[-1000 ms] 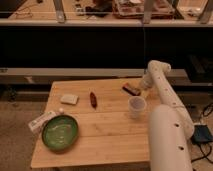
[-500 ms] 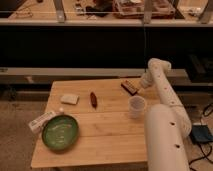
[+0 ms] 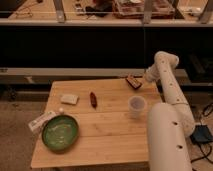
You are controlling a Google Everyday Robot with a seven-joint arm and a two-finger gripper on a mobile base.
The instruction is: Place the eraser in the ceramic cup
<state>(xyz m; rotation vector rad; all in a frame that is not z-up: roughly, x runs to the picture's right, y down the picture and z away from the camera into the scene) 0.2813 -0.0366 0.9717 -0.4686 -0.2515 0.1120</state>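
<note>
- A wooden table [image 3: 112,137] stood on a pale, speckled floor [image 3: 17,145].
- Behind it ran dark shelving [image 3: 75,47] with light rails.
- The light was dim and warm.

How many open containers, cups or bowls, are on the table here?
2. The ceramic cup stands on the right side of the table; the green bowl sits front left. None looks hidden. The gripper, shut, is at the eraser, far right.

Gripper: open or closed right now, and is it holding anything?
Gripper: closed, raised, at the eraser near the far edge of the table; whether it grips the eraser cannot be told.
</note>
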